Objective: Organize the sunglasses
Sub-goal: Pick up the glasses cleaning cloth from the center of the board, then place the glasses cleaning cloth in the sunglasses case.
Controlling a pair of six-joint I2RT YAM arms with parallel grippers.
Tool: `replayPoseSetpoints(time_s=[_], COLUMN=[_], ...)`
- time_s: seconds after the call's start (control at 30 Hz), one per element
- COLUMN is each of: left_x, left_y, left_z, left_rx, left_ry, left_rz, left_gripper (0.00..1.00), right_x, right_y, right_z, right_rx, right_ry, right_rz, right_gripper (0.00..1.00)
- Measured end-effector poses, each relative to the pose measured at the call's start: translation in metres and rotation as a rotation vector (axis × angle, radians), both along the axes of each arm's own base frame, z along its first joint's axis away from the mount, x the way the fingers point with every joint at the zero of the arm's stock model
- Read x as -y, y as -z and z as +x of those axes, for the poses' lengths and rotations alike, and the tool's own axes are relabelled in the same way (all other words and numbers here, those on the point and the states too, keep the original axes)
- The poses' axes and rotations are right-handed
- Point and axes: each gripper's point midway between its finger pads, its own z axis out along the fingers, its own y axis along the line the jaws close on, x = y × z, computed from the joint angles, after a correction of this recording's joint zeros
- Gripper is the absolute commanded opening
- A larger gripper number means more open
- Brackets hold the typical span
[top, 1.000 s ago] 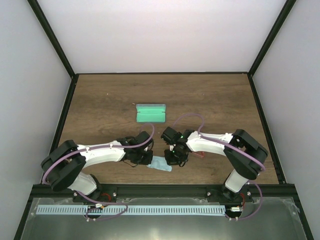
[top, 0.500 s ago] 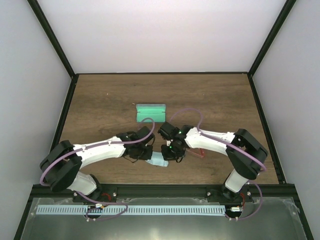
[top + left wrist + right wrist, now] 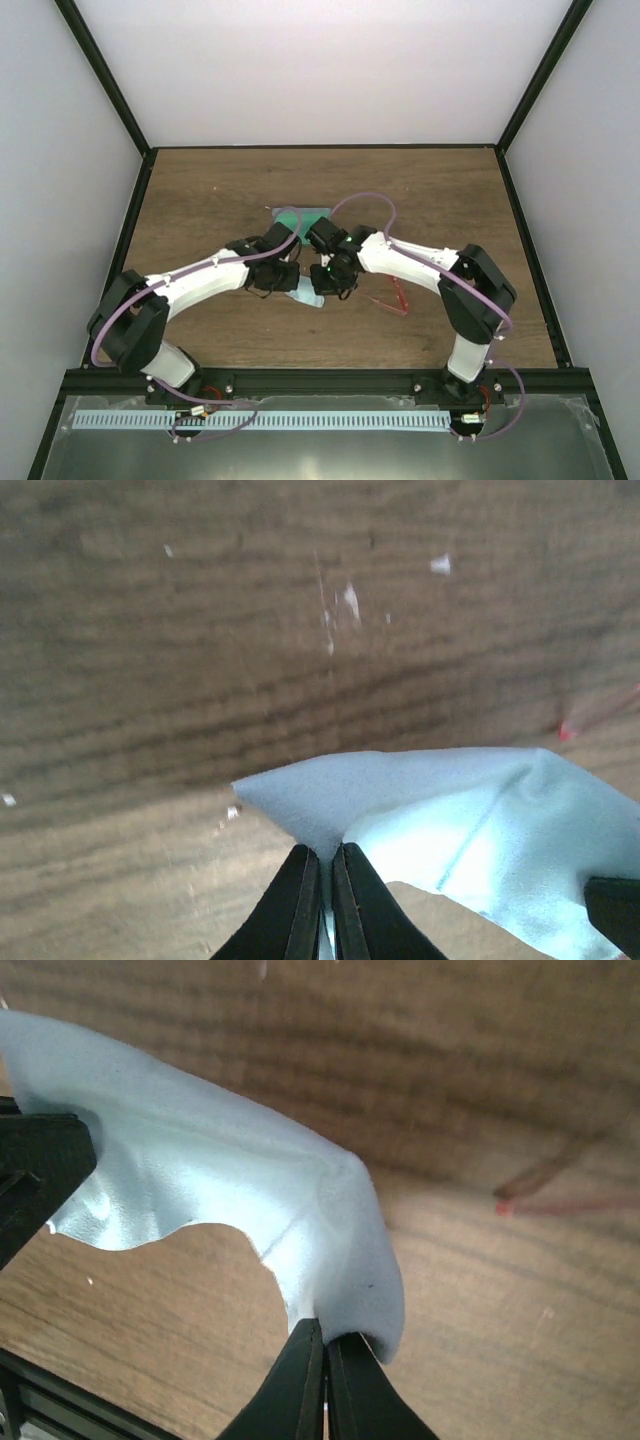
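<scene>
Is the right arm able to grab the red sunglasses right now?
Probably not yet: the right gripper is shut on the cloth, shared with the left gripper. The sunglasses lie uncovered on the table beside that arm, so letting go should free it.

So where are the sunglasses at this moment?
In the top view the sunglasses lie on the wooden table, right of centre, next to the right arm and to the right of the light blue cloth.

My left arm [image 3: 200, 285] and right arm [image 3: 420, 265] reach inward, wrists nearly meeting, left gripper [image 3: 322, 858] and right gripper [image 3: 325, 1335] each clamped on cloth [image 3: 480, 825]
</scene>
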Motion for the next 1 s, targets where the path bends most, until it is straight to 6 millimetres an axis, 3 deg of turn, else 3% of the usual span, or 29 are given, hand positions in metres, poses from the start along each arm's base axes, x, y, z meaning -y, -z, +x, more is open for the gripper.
replayPoseSetpoints(time_s=[0.23,0.6,1.0], left_x=[-0.002,-0.004,-0.02], left_y=[-0.011,-0.009,-0.012], left_z=[0.042,0.093,0.15], left_rx=[0.037,0.047,0.079], left_ry=[-0.023,-0.069,-0.11], left_rz=[-0.001,-0.002,-0.01], left_gripper=[0.04,0.04,0.04], right_x=[-0.01,-0.015,-0.023], right_y=[-0.008,-0.018,-0.014], right_z=[0.058,0.139,0.176], right_rx=[0.042,0.102,0.112], right_ry=[0.028,0.036,0.007], right_rz=[0.014,0.04,0.037], right_gripper=[0.01,0.01,0.01])
